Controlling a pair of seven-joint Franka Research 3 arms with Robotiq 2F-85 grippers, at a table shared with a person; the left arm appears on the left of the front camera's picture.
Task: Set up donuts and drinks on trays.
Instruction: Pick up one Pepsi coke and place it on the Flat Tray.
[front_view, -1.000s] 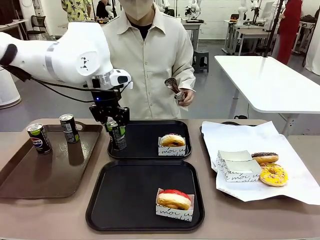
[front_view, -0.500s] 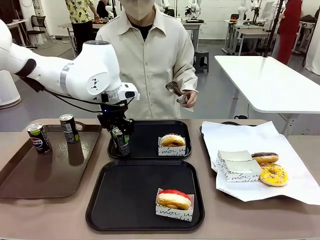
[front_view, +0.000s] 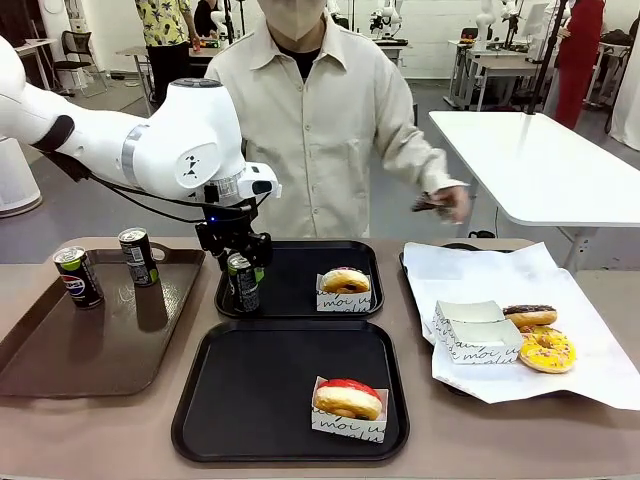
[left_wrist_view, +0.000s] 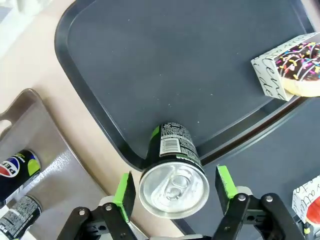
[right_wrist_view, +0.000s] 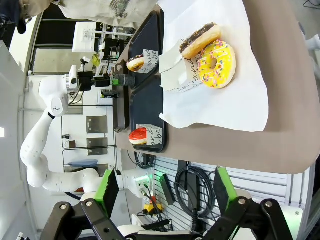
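Left claw (left_wrist_view: 174, 192) gapes apart astride can (left_wrist_view: 171, 146) in far tray (left_wrist_view: 150, 60) corner; boxed donut (left_wrist_view: 299, 70) well aside.

Robotics lab, by the look of it. White robot arm (front_view: 150, 140) mounted at a brown surface (front_view: 450, 440) laid with black trays (front_view: 270, 390), a person (front_view: 320, 130) standing across it. Beyond, an open hall with grey floor (front_view: 440, 190), a long white table (front_view: 540, 160), a stool (front_view: 402, 118), an office chair (front_view: 75, 48) and more tables (front_view: 490, 65) far back. Loose wiring (right_wrist_view: 192, 192) hanging below the surface edge, seen from the right wrist.
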